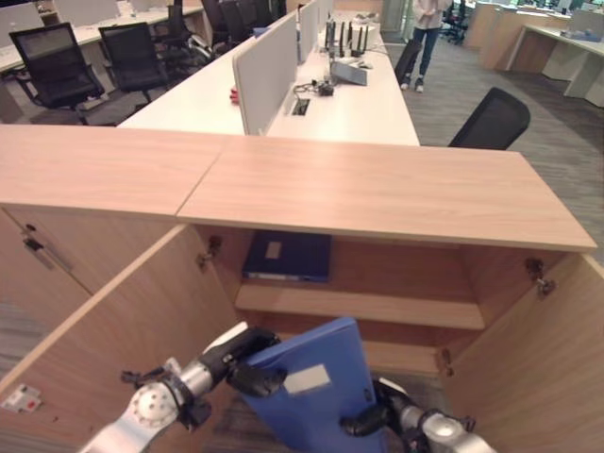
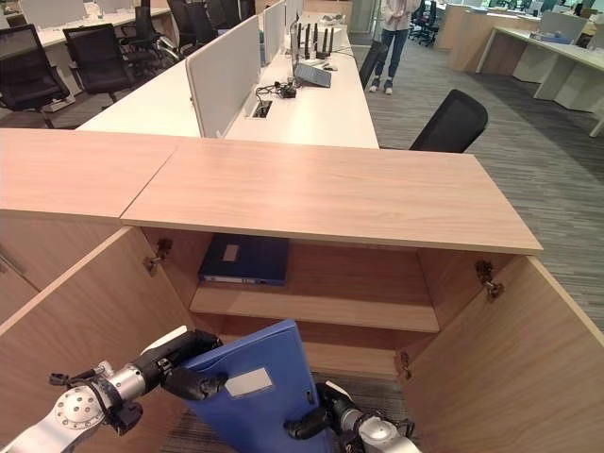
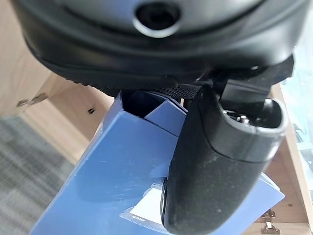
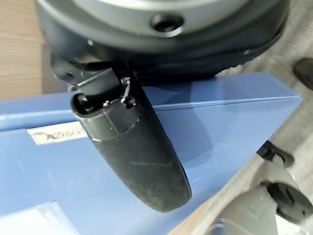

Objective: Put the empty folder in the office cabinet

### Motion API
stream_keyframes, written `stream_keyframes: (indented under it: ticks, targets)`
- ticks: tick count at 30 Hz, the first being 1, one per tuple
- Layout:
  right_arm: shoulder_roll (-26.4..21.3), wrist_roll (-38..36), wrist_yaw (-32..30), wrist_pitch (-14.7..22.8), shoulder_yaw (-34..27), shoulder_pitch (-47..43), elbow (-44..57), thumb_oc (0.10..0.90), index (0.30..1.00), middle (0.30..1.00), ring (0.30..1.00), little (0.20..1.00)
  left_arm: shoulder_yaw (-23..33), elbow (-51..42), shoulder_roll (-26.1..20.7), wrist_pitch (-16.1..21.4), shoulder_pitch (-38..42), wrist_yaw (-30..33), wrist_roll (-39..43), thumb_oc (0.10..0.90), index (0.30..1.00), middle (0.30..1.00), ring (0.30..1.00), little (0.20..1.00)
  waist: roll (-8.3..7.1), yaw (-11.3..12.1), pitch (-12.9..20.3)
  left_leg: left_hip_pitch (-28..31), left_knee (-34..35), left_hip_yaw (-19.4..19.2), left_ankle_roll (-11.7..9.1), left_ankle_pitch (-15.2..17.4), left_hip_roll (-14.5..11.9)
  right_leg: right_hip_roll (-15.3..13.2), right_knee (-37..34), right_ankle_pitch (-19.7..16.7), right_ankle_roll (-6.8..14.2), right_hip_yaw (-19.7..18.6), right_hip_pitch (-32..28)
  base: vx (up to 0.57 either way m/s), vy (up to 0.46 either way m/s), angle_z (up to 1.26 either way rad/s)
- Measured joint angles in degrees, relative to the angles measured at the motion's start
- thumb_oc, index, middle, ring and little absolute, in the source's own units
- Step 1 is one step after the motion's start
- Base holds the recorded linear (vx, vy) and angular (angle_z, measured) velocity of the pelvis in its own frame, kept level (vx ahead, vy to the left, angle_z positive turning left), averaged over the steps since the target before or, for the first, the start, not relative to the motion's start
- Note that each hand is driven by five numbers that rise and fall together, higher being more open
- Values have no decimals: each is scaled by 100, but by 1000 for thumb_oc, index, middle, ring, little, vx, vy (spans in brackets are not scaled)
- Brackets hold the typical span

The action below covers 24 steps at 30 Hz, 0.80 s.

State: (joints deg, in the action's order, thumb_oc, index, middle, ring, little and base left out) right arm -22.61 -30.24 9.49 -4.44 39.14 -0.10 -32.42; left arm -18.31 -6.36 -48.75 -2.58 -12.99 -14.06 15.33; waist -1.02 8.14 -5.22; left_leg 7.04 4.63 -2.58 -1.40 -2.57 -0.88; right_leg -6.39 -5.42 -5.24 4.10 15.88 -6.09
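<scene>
Office desks and chairs stretch behind the open wooden cabinet point(image 1: 377, 193), where we see a dark folder point(image 1: 288, 256) lying flat on its upper shelf point(image 1: 359, 305). Before the opening we hold the blue folder point(image 1: 316, 396) tilted between both hands: our left hand point(image 1: 241, 359) grips its upper left edge, thumb across the face, and our right hand point(image 1: 377, 415) has its fingers curled round the lower right edge.

Office cabinet point(image 1: 377, 193), doors open: one folder point(image 1: 288, 256) lying flat on its upper shelf point(image 1: 359, 304), left side. Second folder point(image 1: 316, 387) upright before the cabinet, below that shelf, between left hand point(image 1: 241, 359) and right hand point(image 1: 377, 415).
</scene>
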Motion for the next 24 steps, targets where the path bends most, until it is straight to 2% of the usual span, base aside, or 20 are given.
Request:
stream_keyframes:
  ticks: [3, 7, 8, 12, 15, 18, 20, 24]
  targets:
    - [12, -233, 70, -37, -4, 81, -168, 400, 300, 300, 300, 300, 22, 45, 126, 4, -123, -37, 280, 800, 900, 900, 900, 900, -8, -2, 5, -6, 0, -2, 1, 0, 8, -8, 1, -6, 5, -2, 4, 0, 0, 0]
    - [58, -359, 106, -32, -331, 394, -195, 400, 300, 300, 300, 300, 501, 205, 1159, 184, -379, 91, 1112, 800, 900, 900, 900, 900, -19, 7, 23, -10, 0, 2, 5, 3, 18, -21, 0, -6, 6, 3, 0, 2, -1, 1]
    - [120, -360, 255, -46, -650, 493, -198, 400, 300, 300, 300, 300, 789, 389, 1605, 387, -453, 125, 1150, 800, 900, 900, 900, 900, -55, -6, 92, -35, 7, 21, 5, 2, 13, -15, 1, 0, 4, 19, 19, 0, 0, 0]
    - [348, -339, 247, -63, -1366, 831, -156, 400, 300, 300, 300, 300, 1263, 1046, 2345, 390, -815, 348, 1126, 800, 900, 900, 900, 900, -56, -61, 181, -60, 22, 18, 13, 23, 2, -3, 2, 19, 11, 18, 13, -2, 1, -1]
    - [417, -48, 29, -94, -1924, 923, -148, 400, 300, 300, 300, 300, 1551, 1949, 2699, 214, -1216, 493, 940, 800, 900, 900, 900, 900, -48, -104, 183, -95, 18, 29, 26, 16, 16, -14, 1, 21, 16, 24, 75, 0, 0, 0]
    - [392, 281, -265, -89, -2505, 971, -153, 400, 300, 300, 300, 300, 1762, 2944, 2978, -19, -1396, 847, 554, 800, 900, 900, 900, 900, -70, -88, 175, -116, 13, 98, 66, -6, 27, -25, 1, 35, 25, 69, 69, -6, -2, 10]
    - [400, 505, -486, -90, -2757, 903, -178, 400, 300, 300, 300, 300, 1967, 3669, 3229, -37, -1364, 1049, 411, 800, 900, 900, 900, 900, -80, -60, 181, -131, 1, 124, 61, -4, 28, -28, 0, 46, 27, 102, 93, -9, 5, 10]
    - [480, 531, -683, -80, -2869, 823, -199, 400, 300, 300, 300, 300, 1962, 4043, 3402, -215, -1338, 1245, 447, 800, 900, 900, 900, 900, -77, -13, 180, -166, 1, 142, 34, 9, 25, -26, 1, 49, 27, 130, 114, -8, 6, 4]
